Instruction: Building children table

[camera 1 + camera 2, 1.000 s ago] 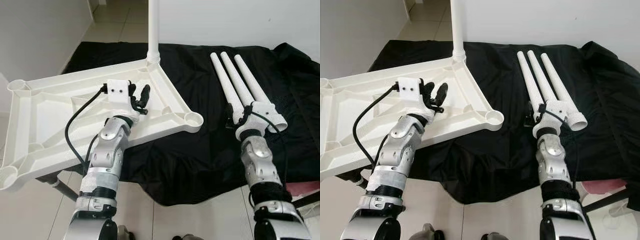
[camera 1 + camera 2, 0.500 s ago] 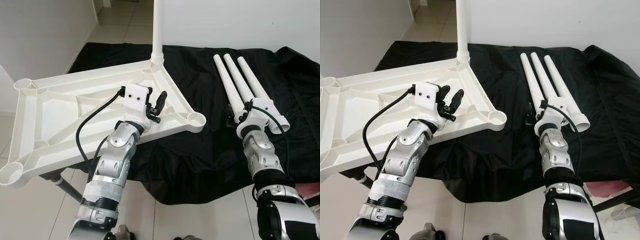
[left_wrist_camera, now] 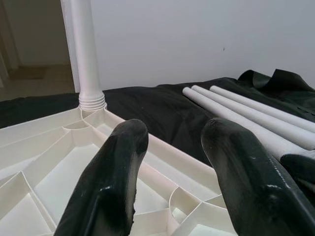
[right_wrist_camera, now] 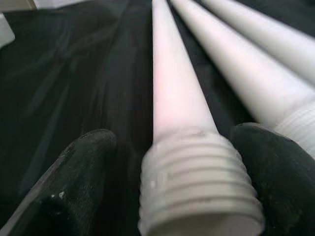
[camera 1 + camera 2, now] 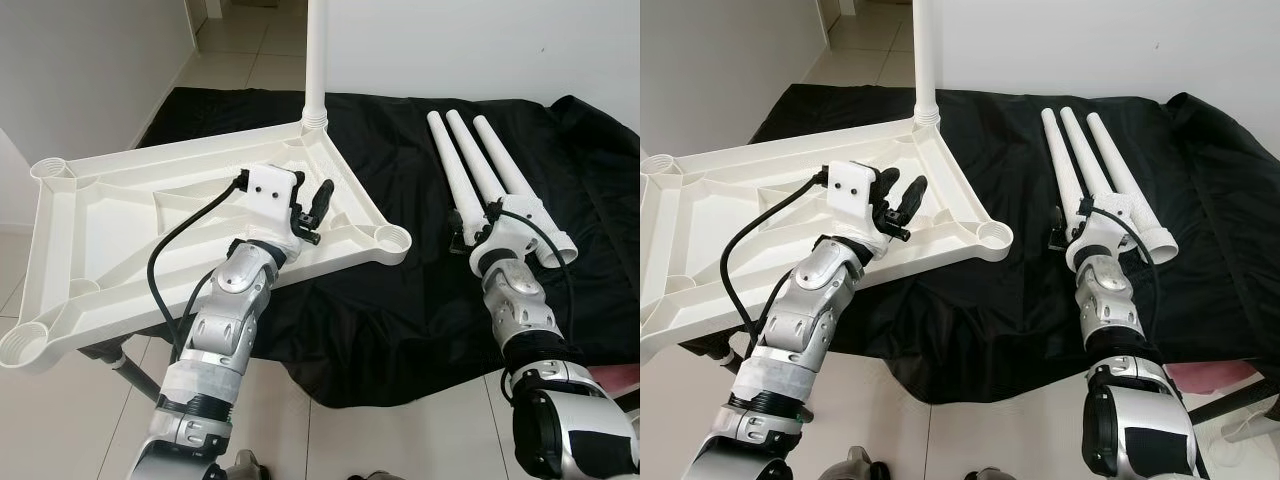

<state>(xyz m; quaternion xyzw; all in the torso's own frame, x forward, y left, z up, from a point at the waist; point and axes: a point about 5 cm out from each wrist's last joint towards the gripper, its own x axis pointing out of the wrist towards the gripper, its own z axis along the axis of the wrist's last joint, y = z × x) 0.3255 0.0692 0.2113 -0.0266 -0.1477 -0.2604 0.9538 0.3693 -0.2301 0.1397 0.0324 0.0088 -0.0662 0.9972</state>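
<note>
Right hand [image 4: 162,196] astride threaded leg [image 4: 177,128], fingertips in full view.

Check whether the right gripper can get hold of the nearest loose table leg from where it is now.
Probably yes. The right gripper is open, its fingers on either side of the threaded end of the nearest leg. The two other legs lie beside it on the black cloth.

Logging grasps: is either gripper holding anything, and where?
Left gripper: open, holding nothing. Right gripper straddles the nearest loose leg's threaded end; whether it grips, cannot tell.
</note>
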